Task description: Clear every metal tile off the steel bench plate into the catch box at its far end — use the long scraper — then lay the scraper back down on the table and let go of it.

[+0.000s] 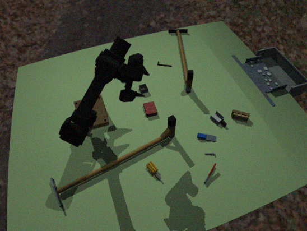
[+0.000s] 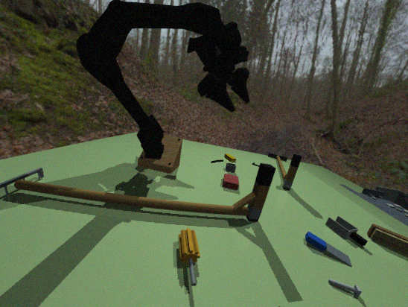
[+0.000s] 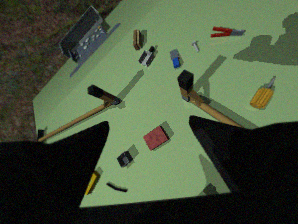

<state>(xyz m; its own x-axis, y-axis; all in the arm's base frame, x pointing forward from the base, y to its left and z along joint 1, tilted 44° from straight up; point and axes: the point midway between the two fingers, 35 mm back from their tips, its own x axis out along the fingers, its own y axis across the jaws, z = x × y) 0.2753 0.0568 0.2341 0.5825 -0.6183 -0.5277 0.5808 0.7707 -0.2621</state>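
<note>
The gripper (image 2: pixel 228 93) hangs wide open and empty, high above the table. The long scraper (image 1: pixel 112 163) lies near the front; it seems stiff and unbalanced, so its upright black handle (image 1: pixel 171 121) looks the best grip.

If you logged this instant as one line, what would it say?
gripper: open, empty, raised above table | long scraper: on table, untouched | short scraper: on table | tiles: on plate | box: no tiles visible

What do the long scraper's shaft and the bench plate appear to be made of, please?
The long scraper's shaft looks like matte wood, judging by its light brown colour. The bench plate looks like dull grey metal, flat and unpainted, though its finish is hard to judge in this light.
</note>
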